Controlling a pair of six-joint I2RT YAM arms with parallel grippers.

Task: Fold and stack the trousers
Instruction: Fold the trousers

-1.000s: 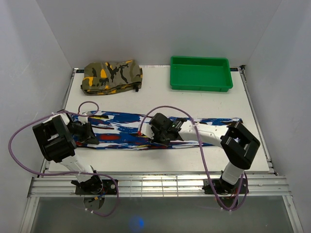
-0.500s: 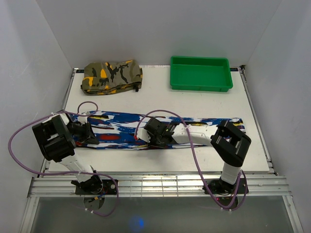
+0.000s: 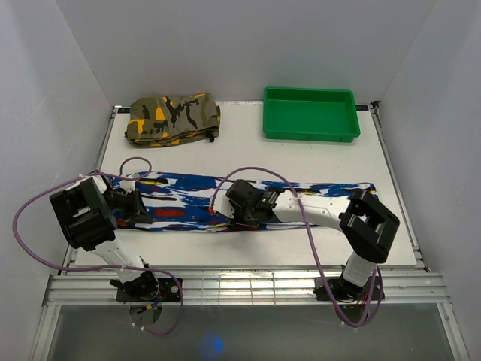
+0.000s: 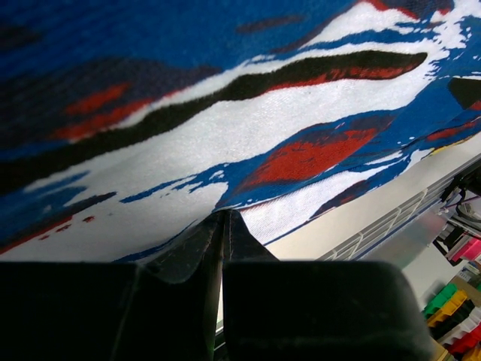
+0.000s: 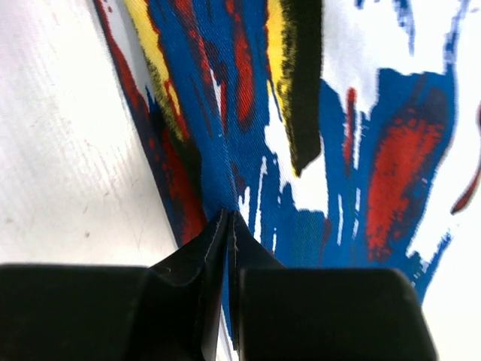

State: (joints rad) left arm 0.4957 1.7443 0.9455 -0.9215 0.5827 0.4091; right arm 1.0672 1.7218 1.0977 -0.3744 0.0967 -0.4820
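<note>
Across the middle of the table (image 3: 240, 154), the trousers (image 3: 301, 197) lie flat as one long strip running left to right, well short of the far edge. The left gripper (image 3: 140, 212) sits at the strip's left end. In its wrist view its fingers are pressed together, with the tips (image 4: 224, 216) meeting the printed cloth at its edge, so it appears clamped on the fabric. The right gripper (image 3: 236, 219) reaches over to the near edge around the strip's midpoint. Its fingers are likewise closed, and the creases in the cloth run toward the tips (image 5: 228, 216), which suggests a pinch on the hem.

Holding one end and the middle looks like the setup for a fold across the length. The left end could then be carried over toward the right end while the cloth hinges near the middle, though which grip will move cannot be told.

The folded camouflage garment (image 3: 173, 118) rests at the far left corner, well apart from the trousers. It is probably the base of the stack, so the folded trousers would go on top of it.

The only container is the green tray (image 3: 310, 134) at the far right, and nothing shows inside it. It plays no evident part in this step.
</note>
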